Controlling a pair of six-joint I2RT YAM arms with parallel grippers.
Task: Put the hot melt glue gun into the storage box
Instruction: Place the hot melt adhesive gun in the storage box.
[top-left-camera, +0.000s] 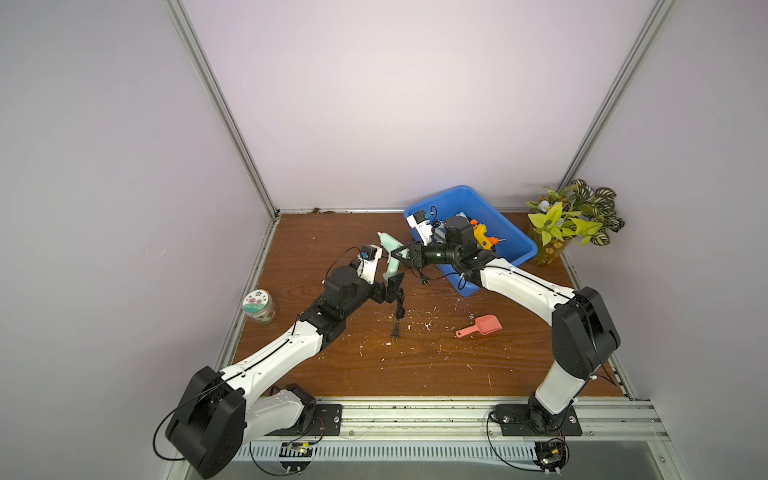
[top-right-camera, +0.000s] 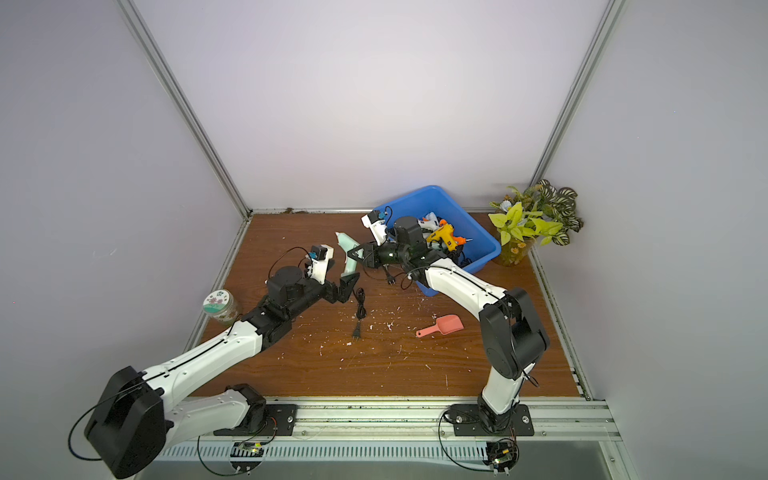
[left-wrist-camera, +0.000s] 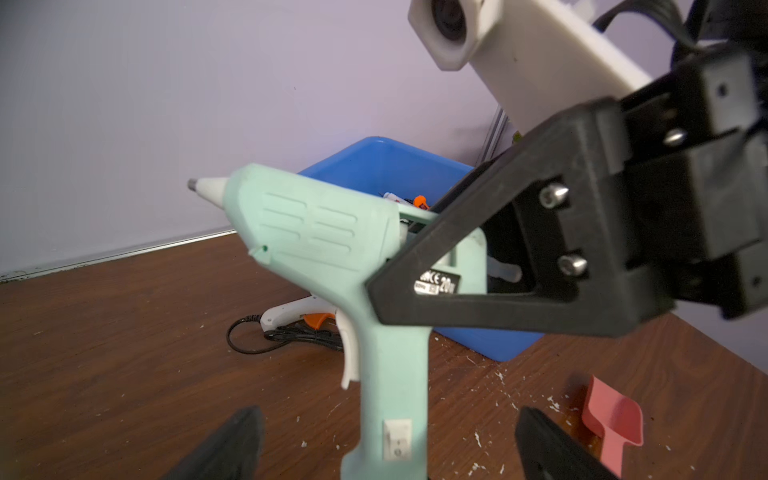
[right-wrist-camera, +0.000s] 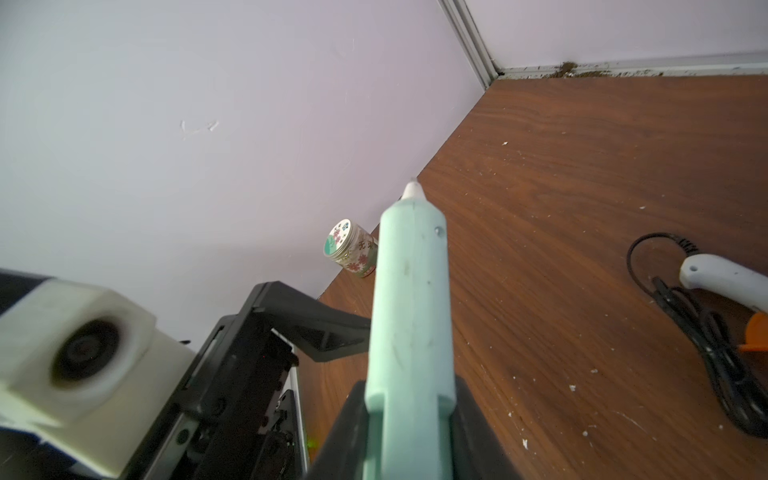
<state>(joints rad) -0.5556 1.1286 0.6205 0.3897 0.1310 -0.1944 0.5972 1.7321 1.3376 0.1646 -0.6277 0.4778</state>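
A mint-green hot melt glue gun (top-left-camera: 390, 249) (top-right-camera: 347, 248) (left-wrist-camera: 320, 232) (right-wrist-camera: 411, 311) hangs above the table, left of the blue storage box (top-left-camera: 469, 203) (top-right-camera: 440, 199) (left-wrist-camera: 386, 162). My right gripper (top-left-camera: 401, 254) (top-right-camera: 358, 252) (right-wrist-camera: 411, 386) is shut on the rear of the gun's body. My left gripper (top-left-camera: 395, 286) (left-wrist-camera: 390, 419) is open, its fingers standing well clear on either side of the handle. The gun's black cord (top-left-camera: 399, 309) dangles down to the table. Other glue guns lie inside the box, among them a yellow one (top-left-camera: 484, 237).
A white glue gun with an orange trigger (left-wrist-camera: 291, 316) (right-wrist-camera: 723, 278) lies on the table beside the box. A flowered jar (top-left-camera: 259, 306) stands at the left edge, a pink scoop (top-left-camera: 480, 326) at the right, and a potted plant (top-left-camera: 573, 224) in the back right corner.
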